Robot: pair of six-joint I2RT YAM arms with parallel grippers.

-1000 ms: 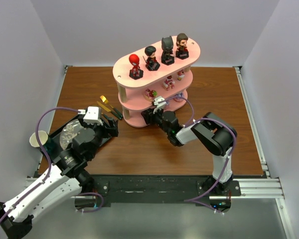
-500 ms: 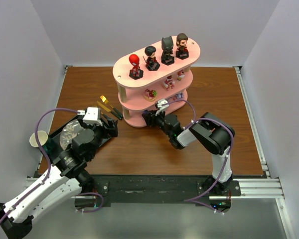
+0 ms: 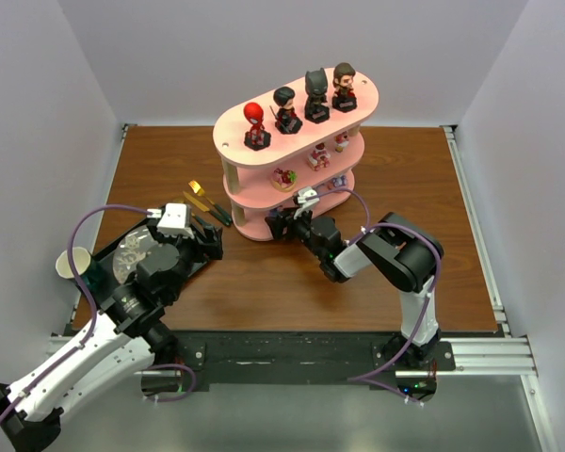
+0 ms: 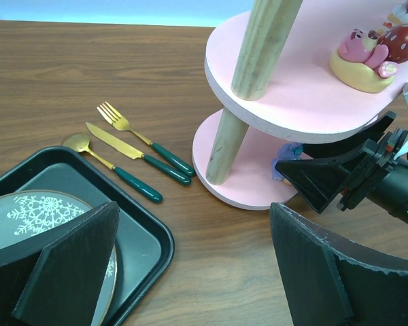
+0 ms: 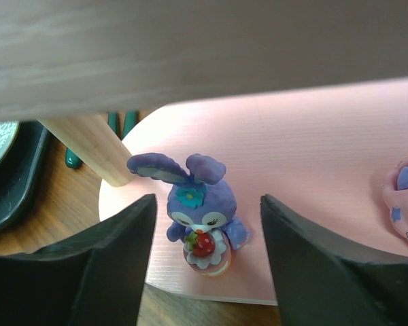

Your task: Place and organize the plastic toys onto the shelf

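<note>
The pink shelf (image 3: 234,132) stands mid-table. Its top board holds four big-headed figures, from the red one (image 3: 255,125) to the brown-haired one (image 3: 344,87). Small toys (image 3: 317,155) sit on the middle board. My right gripper (image 3: 281,223) is open at the bottom board's (image 5: 306,156) front end. A purple bunny toy (image 5: 202,217) stands upright on that board between its fingers (image 5: 109,265), untouched. Another pink-and-blue toy (image 5: 404,204) shows at the right edge. My left gripper (image 3: 207,235) is open and empty (image 4: 204,272) above the table left of the shelf.
A black tray (image 3: 108,259) with a snowflake plate (image 4: 27,217) lies at the left. Gold-and-green cutlery (image 3: 207,202) lies between the tray and the shelf. A paper cup (image 3: 68,265) stands at the table's left edge. A wooden shelf post (image 5: 88,146) is beside the bunny.
My right gripper has stayed at the shelf's bottom board. The left arm has not moved.
</note>
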